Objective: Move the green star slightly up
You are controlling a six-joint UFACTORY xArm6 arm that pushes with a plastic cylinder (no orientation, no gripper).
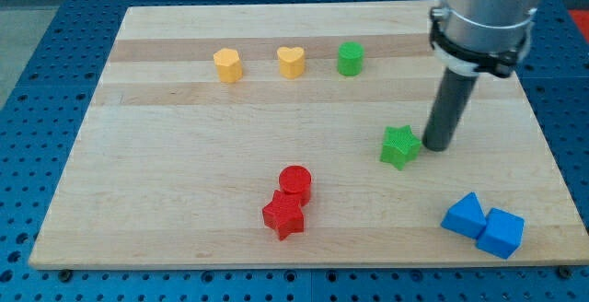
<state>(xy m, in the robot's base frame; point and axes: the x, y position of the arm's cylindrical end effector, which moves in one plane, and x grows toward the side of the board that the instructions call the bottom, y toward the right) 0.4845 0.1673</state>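
Note:
The green star [398,145] lies on the wooden board [184,182], right of the middle. My tip [435,145] is down on the board just to the star's right, very close to it or touching its right edge. The dark rod rises from there to the arm's grey body at the view's top right.
A green cylinder [350,59], a yellow heart [291,62] and a yellow hexagon-like block [228,64] stand in a row near the view's top. A red cylinder [295,182] and a red star [283,215] touch at the bottom middle. Two blue blocks [463,215] [502,232] sit at the bottom right.

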